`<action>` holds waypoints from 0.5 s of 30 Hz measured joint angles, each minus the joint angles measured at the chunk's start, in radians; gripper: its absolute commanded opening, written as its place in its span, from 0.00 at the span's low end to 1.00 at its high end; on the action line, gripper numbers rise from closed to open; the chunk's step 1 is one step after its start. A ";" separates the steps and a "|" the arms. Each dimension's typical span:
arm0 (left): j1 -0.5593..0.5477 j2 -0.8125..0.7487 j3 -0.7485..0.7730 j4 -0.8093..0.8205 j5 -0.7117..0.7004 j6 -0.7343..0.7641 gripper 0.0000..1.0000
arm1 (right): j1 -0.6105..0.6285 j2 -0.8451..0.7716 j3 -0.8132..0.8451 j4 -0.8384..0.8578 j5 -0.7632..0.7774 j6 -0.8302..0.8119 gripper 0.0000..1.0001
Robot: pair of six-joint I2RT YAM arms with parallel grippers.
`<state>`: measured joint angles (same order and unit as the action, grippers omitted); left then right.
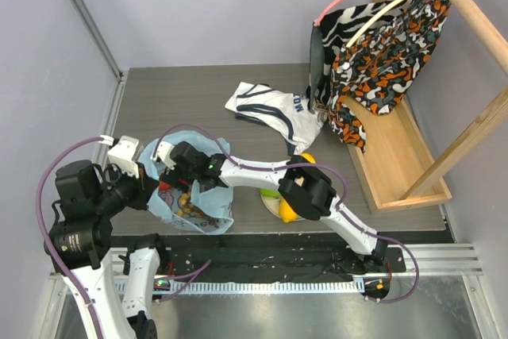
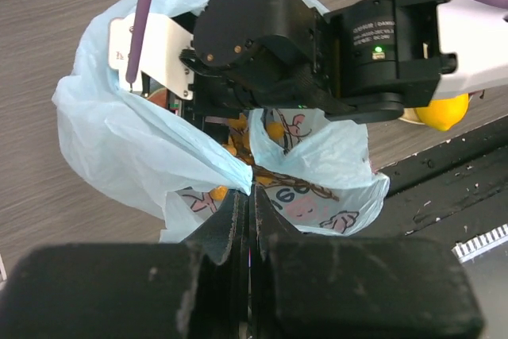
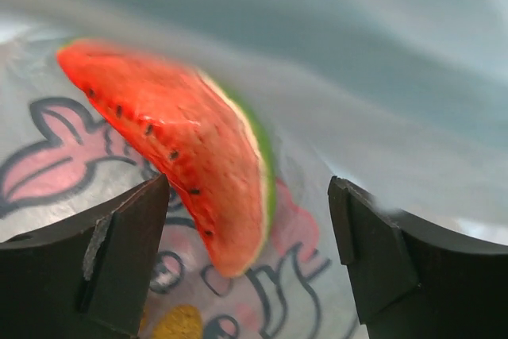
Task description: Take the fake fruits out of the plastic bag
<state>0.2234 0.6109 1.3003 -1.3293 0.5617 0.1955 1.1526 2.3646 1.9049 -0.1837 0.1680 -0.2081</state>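
Observation:
The light-blue plastic bag (image 1: 208, 210) with pink cartoon prints stands open near the table's front left. My left gripper (image 2: 252, 193) is shut on its left rim, and the film bunches between the fingertips. My right gripper (image 1: 184, 174) reaches down into the bag's mouth. In the right wrist view a red watermelon slice (image 3: 182, 140) lies on the bag's printed film (image 3: 357, 77) between the open jaws, closer to the left finger (image 3: 119, 260). Orange pieces (image 2: 274, 129) show deeper inside. A yellow lemon (image 2: 440, 113) lies outside the bag, to its right.
A pale plate (image 1: 270, 194) with yellow fruit sits under my right arm's elbow. A white shirt (image 1: 274, 109) lies at the table's middle back. A wooden rack (image 1: 397, 156) with patterned clothes on hangers fills the right side.

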 measured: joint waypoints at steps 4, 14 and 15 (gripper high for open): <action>-0.003 0.000 -0.001 0.000 0.004 0.000 0.00 | -0.011 0.036 0.023 0.013 -0.120 -0.010 0.68; -0.007 0.001 -0.001 0.000 0.003 -0.001 0.00 | 0.000 0.089 0.058 0.012 -0.281 -0.061 0.26; -0.008 0.002 -0.001 0.000 0.001 -0.002 0.00 | 0.002 0.089 0.058 0.012 -0.278 -0.068 0.21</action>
<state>0.2157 0.6128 1.2991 -1.3293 0.5625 0.1932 1.1545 2.4531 1.9629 -0.1715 -0.1097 -0.2760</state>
